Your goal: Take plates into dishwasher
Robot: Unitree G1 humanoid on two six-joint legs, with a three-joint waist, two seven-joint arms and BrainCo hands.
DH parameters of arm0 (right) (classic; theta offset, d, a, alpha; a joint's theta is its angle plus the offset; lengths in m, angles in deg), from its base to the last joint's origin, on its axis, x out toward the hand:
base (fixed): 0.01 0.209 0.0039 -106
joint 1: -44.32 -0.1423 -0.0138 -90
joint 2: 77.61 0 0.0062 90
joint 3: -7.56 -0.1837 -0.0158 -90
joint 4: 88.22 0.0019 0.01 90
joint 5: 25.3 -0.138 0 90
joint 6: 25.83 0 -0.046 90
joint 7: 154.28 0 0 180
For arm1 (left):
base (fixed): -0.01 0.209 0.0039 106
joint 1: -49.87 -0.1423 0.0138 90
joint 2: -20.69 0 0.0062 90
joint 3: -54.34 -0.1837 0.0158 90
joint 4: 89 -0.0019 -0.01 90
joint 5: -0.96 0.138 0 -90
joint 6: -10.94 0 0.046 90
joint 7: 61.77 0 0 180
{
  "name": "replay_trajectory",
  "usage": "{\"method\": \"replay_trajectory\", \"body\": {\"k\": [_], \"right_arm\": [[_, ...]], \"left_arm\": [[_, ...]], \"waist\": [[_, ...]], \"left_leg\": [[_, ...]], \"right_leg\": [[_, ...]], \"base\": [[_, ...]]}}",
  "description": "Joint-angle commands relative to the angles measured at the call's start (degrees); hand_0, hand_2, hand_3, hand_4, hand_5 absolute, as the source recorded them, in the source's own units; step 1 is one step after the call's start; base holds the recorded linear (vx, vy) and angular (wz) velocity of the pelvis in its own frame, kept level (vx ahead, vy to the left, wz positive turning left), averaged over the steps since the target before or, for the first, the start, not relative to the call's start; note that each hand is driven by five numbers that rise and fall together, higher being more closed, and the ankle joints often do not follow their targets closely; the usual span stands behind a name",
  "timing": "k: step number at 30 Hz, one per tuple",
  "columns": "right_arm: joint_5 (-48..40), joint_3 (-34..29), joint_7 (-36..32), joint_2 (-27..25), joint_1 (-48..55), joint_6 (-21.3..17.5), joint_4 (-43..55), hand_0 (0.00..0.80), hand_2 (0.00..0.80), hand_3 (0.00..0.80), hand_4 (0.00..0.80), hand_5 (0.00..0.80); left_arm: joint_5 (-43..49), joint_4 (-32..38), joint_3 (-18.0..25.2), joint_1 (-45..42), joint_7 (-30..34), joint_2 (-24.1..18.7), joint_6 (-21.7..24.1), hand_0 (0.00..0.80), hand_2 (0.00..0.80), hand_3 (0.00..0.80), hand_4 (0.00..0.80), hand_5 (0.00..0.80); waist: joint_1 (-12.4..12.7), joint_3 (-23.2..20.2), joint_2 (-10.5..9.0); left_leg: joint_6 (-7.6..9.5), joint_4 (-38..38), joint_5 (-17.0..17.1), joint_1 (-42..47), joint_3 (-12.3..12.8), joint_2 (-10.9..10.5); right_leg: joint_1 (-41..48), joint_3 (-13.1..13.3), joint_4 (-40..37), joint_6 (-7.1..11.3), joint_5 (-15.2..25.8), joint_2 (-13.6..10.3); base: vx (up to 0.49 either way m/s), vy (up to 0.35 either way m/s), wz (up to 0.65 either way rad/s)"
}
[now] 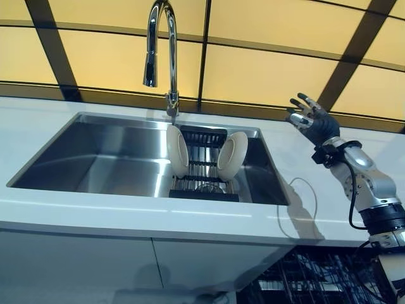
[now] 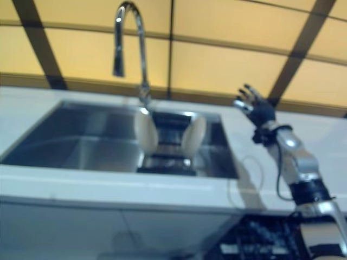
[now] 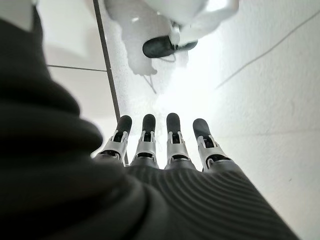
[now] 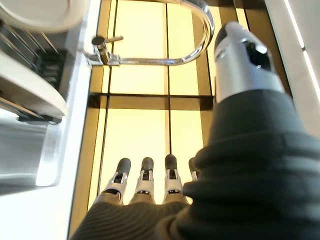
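two white plates are standing in the rack inside the sink. right hand is hovering beside the sink, fingers spread, empty. left hand is hanging with fingers straight. no writing is showing.

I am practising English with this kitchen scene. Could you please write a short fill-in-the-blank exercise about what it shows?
1. Two white plates stand upright in a dark rack inside the ____.
2. The right hand is raised above the countertop, to the ____ of the sink.
3. The fingers of the right hand are ____ and hold nothing.
4. The faucet curves above the sink's ____ edge.

Missing words: sink; right; open; back
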Motion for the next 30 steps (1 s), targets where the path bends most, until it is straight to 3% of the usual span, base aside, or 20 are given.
{"method": "replay_trajectory", "body": {"k": [1, 9, 18, 30], "right_arm": [[2.59, 1.51, 1.06, -3.18, -7.86, 2.09, -4.76, 0.0, 0.0, 0.0, 0.0, 0.0], [6.33, 5.37, -0.05, -3.94, -10.09, 7.39, -9.98, 0.0, 0.0, 0.0, 0.0, 0.0], [10.18, 7.98, 3.08, -3.76, -12.6, 7.14, -13.03, 0.0, 0.0, 0.0, 0.0, 0.0], [8.57, 9.01, 2.82, -1.17, -11.61, 11.95, -10.98, 0.0, 0.0, 0.0, 0.0, 0.0]], "left_arm": [[1.09, -2.29, -1.07, 1.51, 0.18, 0.3, 0.46, 0.0, 0.0, 0.0, 0.0, 0.0], [0.59, -1.63, -1.45, 1.49, 0.11, -0.23, -0.18, 0.0, 0.0, 0.0, 0.0, 0.0], [1.02, -1.36, -2.43, 1.45, -0.3, -0.78, -1.03, 0.0, 0.0, 0.0, 0.0, 0.0], [1.65, -0.96, -2.72, 1.54, -0.7, -0.72, -0.6, 0.0, 0.0, 0.0, 0.0, 0.0]], "waist": [[1.41, -2.59, 0.65], [1.8, -2.11, 0.34], [2.49, -0.76, 0.12], [2.73, 0.37, 0.02]], "left_leg": [[2.42, 0.1, -4.18, 0.56, 1.28, -1.98], [2.5, 0.1, -4.31, 0.39, 1.71, -1.87], [2.64, 0.1, -4.55, 0.1, 2.44, -1.44], [2.83, 0.1, -4.83, -0.09, 2.77, -1.27]], "right_leg": [[0.93, 0.08, 0.86, 0.65, -1.98, 1.9], [0.32, -0.59, 1.11, 1.0, -1.6, 1.44], [-0.63, -1.01, 1.46, 1.69, -1.08, 1.03], [-1.05, -1.14, 1.5, 1.82, -1.13, 0.89]], "base": [[0.032, 0.008, -0.05], [0.01, 0.016, -0.02], [0.0, 0.0, 0.0], [0.0, 0.0, 0.0]]}}
